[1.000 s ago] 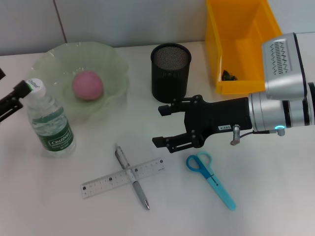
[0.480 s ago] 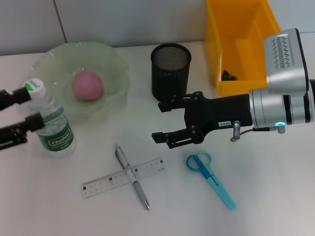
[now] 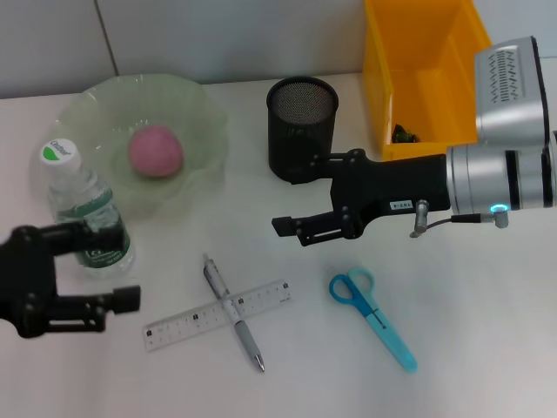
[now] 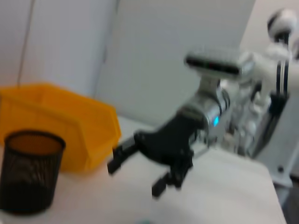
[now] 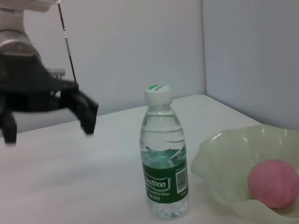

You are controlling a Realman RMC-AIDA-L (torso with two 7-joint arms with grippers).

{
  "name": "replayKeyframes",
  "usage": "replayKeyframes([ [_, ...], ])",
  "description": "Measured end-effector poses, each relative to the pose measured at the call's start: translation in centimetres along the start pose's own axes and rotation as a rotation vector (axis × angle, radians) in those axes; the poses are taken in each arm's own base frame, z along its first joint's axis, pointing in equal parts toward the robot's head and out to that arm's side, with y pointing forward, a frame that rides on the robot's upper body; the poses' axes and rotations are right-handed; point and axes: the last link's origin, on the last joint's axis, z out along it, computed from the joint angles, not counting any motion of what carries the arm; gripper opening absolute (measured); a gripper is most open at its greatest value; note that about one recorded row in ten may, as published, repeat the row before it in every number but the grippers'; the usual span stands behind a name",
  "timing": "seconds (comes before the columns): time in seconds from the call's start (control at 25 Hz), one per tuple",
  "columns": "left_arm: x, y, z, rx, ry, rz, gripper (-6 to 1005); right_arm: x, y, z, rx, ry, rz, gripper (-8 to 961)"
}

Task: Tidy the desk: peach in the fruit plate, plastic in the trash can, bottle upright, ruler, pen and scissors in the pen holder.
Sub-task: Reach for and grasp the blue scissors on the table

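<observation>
The biggest change in the head view is at the lower left of the frame: the left gripper (image 3: 109, 266), which a second ago was at the left edge, just left of the bottle's cap, has moved away at the same height, its black fingers spread wide with nothing between them, one beside the bottle's base and the other just left of the ruler; the bottle stands upright on its own, so that step looks done. At centre right the right gripper (image 3: 309, 198), fingers also spread and empty, has edged up and toward the black wire-mesh pen holder (image 3: 301, 126). By size, the bright yellow trash can (image 3: 387, 83) in the upper right is smooth hard plastic with sloped walls and a small dark scrap inside; the pale green translucent fruit plate (image 3: 204, 109) in the upper left has a wavy scalloped rim and already cradles the matte pink peach (image 3: 156, 150). The bottle is clear, ribbed plastic with a green label and white cap. What remains, I judge, lies at lower centre: the flat translucent ruler (image 3: 187, 320) with a slim silver pen (image 3: 247, 338) crossed over it, and to their right, apart, the scissors (image 3: 372, 315) with blue loops and light blue covered blades
</observation>
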Motion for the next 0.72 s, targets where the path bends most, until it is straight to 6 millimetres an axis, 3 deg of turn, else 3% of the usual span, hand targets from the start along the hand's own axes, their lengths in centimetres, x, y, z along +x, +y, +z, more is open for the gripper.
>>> replayKeyframes([
  [0.4,-0.2,-0.7,2.1,0.011,-0.177,0.102,861,-0.6,-0.3,-0.1,0.009,-0.002,0.007,830],
  [0.72,-0.6,-0.8,2.5,0.006,-0.171,0.167,859,-1.3,-0.5,-0.2,0.014,0.012,0.076,829],
])
